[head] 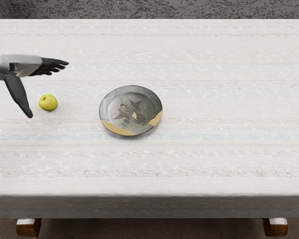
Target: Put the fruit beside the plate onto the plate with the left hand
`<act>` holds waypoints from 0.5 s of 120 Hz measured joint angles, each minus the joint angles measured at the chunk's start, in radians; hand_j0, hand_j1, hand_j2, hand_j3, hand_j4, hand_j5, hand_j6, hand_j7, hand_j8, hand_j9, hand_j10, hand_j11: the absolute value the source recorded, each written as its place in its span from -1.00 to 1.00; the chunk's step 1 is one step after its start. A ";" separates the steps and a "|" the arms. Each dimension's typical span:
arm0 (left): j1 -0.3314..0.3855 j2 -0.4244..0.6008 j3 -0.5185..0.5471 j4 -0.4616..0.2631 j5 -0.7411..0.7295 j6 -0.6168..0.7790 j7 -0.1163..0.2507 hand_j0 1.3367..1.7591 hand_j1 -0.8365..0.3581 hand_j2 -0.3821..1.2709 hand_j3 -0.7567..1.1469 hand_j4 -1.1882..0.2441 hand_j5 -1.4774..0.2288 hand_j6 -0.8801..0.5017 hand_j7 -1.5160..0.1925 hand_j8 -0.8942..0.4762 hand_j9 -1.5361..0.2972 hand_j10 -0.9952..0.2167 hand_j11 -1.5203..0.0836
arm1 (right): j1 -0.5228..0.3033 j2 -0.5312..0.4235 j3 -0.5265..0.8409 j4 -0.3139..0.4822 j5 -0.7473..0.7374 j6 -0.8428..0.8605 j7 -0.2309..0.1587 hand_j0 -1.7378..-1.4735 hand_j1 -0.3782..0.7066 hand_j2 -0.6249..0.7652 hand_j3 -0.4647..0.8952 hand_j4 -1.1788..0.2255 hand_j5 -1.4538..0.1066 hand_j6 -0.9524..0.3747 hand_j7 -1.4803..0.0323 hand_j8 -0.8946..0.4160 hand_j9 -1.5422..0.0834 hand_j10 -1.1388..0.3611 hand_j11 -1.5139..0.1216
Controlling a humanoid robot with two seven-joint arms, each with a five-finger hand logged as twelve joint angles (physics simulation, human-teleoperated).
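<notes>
A small yellow-green fruit (48,102) lies on the white table, to the left of a grey plate (109,102) with a dark motif and a yellow band along its front rim. My left hand (37,79) comes in from the left edge and hovers above and slightly behind the fruit. Its fingers (52,64) stretch out flat to the right, and the thumb (19,95) points down beside the fruit. The hand is open and holds nothing. It is not touching the fruit. The plate holds nothing.
The white table (214,149) spans the whole view, with its front edge near the bottom and two wooden feet showing beneath. A dark wall runs behind the far edge.
</notes>
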 joint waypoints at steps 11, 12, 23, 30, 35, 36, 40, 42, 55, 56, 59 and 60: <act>-0.014 -0.003 -0.003 0.001 -0.001 0.000 0.015 0.52 0.99 -0.54 -0.20 0.65 0.73 0.26 0.77 0.30 0.68 0.64 0.90 | 0.004 0.000 0.001 0.000 0.000 -0.003 0.000 -0.40 -0.92 -0.10 -0.32 0.66 0.84 0.42 0.94 0.35 0.88 0.50 0.83; -0.015 -0.006 -0.003 0.001 -0.001 0.000 0.017 0.52 0.99 -0.54 -0.20 0.65 0.73 0.26 0.77 0.30 0.68 0.64 0.90 | 0.005 0.000 0.001 0.000 0.000 -0.003 0.000 -0.40 -0.92 -0.10 -0.32 0.66 0.84 0.42 0.94 0.35 0.88 0.50 0.83; -0.111 -0.019 -0.007 0.001 0.001 0.000 0.171 0.52 0.98 -0.54 -0.20 0.65 0.73 0.26 0.77 0.30 0.68 0.64 0.90 | 0.007 0.000 -0.003 0.000 -0.002 -0.003 0.000 -0.40 -0.92 -0.10 -0.32 0.66 0.84 0.42 0.94 0.35 0.88 0.50 0.83; -0.126 -0.060 -0.017 -0.001 -0.009 0.000 0.354 0.52 0.98 -0.54 -0.20 0.65 0.73 0.27 0.77 0.30 0.68 0.64 0.90 | 0.007 0.000 -0.005 0.001 -0.002 -0.003 0.000 -0.40 -0.92 -0.10 -0.32 0.66 0.84 0.42 0.94 0.35 0.88 0.50 0.83; -0.120 -0.070 -0.022 -0.006 -0.014 0.000 0.469 0.52 0.98 -0.54 -0.20 0.65 0.73 0.27 0.77 0.30 0.68 0.64 0.90 | 0.007 0.000 -0.005 0.001 -0.003 -0.003 0.000 -0.40 -0.92 -0.10 -0.32 0.66 0.84 0.42 0.94 0.35 0.88 0.50 0.83; -0.120 -0.070 -0.023 -0.009 -0.014 0.000 0.488 0.52 0.98 -0.54 -0.20 0.65 0.73 0.27 0.77 0.30 0.68 0.64 0.90 | 0.007 0.000 -0.005 0.001 -0.003 -0.003 0.000 -0.40 -0.92 -0.10 -0.32 0.66 0.84 0.42 0.94 0.35 0.88 0.50 0.83; -0.119 -0.070 -0.025 -0.028 -0.014 0.000 0.547 0.52 0.98 -0.54 -0.20 0.65 0.73 0.26 0.77 0.30 0.68 0.64 0.90 | 0.007 0.000 -0.006 0.001 -0.003 -0.003 0.000 -0.40 -0.92 -0.10 -0.32 0.66 0.84 0.42 0.94 0.35 0.88 0.50 0.83; -0.119 -0.069 -0.026 -0.041 -0.013 0.000 0.570 0.52 0.98 -0.54 -0.20 0.65 0.73 0.26 0.77 0.30 0.68 0.64 0.90 | 0.007 0.000 -0.006 0.001 -0.003 -0.003 0.000 -0.40 -0.92 -0.10 -0.32 0.66 0.84 0.42 0.94 0.35 0.88 0.50 0.83; -0.116 -0.072 -0.030 -0.160 0.028 0.000 0.657 0.52 0.98 -0.54 -0.20 0.65 0.73 0.26 0.77 0.30 0.68 0.64 0.90 | 0.007 0.000 -0.006 0.001 -0.003 -0.003 0.000 -0.40 -0.92 -0.10 -0.32 0.66 0.84 0.42 0.94 0.35 0.88 0.50 0.83; -0.117 -0.073 -0.030 -0.170 0.033 0.001 0.661 0.52 0.98 -0.54 -0.20 0.65 0.73 0.26 0.77 0.30 0.68 0.64 0.90 | 0.007 0.000 -0.006 0.001 -0.003 -0.003 0.000 -0.40 -0.92 -0.10 -0.32 0.66 0.84 0.42 0.94 0.35 0.88 0.50 0.83; -0.119 -0.081 -0.030 -0.196 0.048 0.006 0.670 0.52 0.98 -0.54 -0.20 0.65 0.73 0.26 0.77 0.30 0.68 0.64 0.90 | 0.007 0.000 -0.006 0.001 -0.003 -0.002 0.000 -0.40 -0.92 -0.10 -0.32 0.66 0.84 0.42 0.94 0.35 0.88 0.50 0.83; -0.120 -0.083 -0.030 -0.203 0.052 0.009 0.673 0.52 0.98 -0.54 -0.20 0.65 0.73 0.26 0.77 0.30 0.68 0.64 0.90 | 0.007 0.000 -0.006 0.001 -0.004 -0.002 0.000 -0.40 -0.92 -0.10 -0.32 0.66 0.84 0.42 0.94 0.35 0.88 0.50 0.83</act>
